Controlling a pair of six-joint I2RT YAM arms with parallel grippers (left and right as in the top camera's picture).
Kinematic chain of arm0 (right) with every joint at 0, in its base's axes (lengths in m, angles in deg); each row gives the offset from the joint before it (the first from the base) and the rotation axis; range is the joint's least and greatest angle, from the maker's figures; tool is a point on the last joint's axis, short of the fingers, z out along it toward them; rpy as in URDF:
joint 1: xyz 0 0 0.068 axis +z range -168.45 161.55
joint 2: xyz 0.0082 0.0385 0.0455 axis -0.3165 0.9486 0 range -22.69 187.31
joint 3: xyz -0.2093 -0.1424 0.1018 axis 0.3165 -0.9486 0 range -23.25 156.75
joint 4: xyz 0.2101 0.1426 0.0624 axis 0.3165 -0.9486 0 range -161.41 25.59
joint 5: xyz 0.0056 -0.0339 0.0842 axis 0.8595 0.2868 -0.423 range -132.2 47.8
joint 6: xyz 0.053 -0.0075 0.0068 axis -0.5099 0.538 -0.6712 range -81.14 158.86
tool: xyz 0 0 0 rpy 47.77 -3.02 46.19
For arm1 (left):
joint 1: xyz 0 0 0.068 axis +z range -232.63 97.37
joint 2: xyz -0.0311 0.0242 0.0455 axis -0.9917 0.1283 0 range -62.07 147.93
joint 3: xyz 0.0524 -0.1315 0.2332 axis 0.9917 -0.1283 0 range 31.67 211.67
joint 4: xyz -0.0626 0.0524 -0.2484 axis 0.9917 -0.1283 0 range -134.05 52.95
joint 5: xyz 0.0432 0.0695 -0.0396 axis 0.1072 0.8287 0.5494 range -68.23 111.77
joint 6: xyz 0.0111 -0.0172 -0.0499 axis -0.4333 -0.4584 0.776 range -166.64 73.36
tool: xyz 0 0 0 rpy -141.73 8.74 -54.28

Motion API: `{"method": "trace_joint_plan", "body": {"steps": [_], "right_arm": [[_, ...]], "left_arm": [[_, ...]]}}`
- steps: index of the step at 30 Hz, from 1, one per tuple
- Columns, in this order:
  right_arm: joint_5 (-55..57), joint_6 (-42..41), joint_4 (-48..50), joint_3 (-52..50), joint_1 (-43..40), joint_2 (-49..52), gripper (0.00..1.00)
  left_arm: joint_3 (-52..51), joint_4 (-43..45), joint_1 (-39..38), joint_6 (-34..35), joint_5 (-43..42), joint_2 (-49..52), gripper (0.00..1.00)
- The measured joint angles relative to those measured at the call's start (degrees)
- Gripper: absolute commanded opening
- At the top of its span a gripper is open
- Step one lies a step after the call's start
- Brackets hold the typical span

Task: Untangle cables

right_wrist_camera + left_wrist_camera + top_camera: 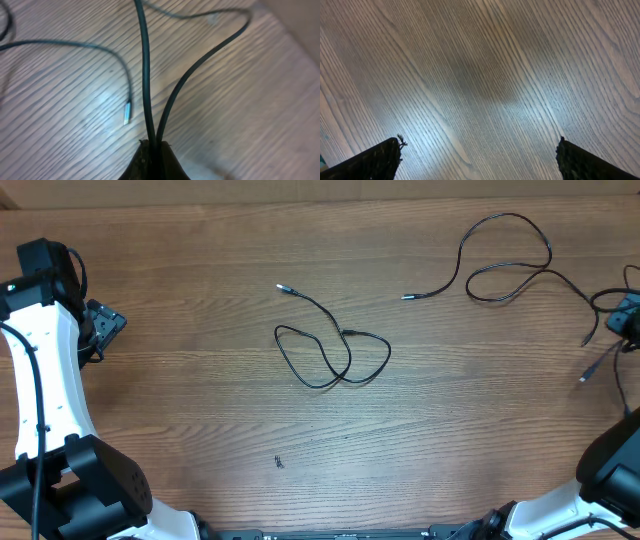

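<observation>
Wood-grain worktop fills every view; one looped cable lies at its centre and a second cable sprawls toward 2 o'clock, running to the 3 o'clock edge where the right arm is mostly cut off. The right claw is pinched closed on two strands of the second cable, blurred near the lens, a small silver plug lying at 9 o'clock of them. At 9 o'clock the left claw stands wide with nothing between its dark fingertips, and a tiny speck at 7 o'clock of the looped cable is too small to identify.
</observation>
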Motion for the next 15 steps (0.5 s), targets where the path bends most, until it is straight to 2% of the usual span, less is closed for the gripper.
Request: {"method": "trace_joint_plan", "body": {"steps": [7, 8, 9, 11, 13, 15], "right_arm": [[-6.19, 0.02, -0.33, 0.0, 0.02, 0.0, 0.05], [-6.45, 0.0, -0.33, 0.02, 0.02, 0.0, 0.09], [-6.95, -0.02, -0.39, 0.02, 0.02, 0.0, 0.19], [-7.41, 0.22, -0.33, 0.0, 0.02, 0.0, 0.28], [-7.87, -0.22, -0.37, 0.0, 0.07, 0.0, 0.5], [-8.09, 0.0, -0.31, 0.0, 0.07, 0.0, 0.56]], "left_arm": [[0.0, 0.0, 0.0, 0.0, 0.0, 0.0, 1.0], [0.0, 0.0, 0.0, 0.0, 0.0, 0.0, 1.0], [0.0, 0.02, 0.0, 0.0, 0.0, 0.0, 1.0], [0.0, 0.02, 0.0, 0.0, 0.0, 0.0, 1.0], [0.0, 0.02, 0.0, 0.0, -0.02, 0.0, 0.99], [0.0, 0.02, 0.0, 0.0, 0.0, 0.0, 0.99]]}}
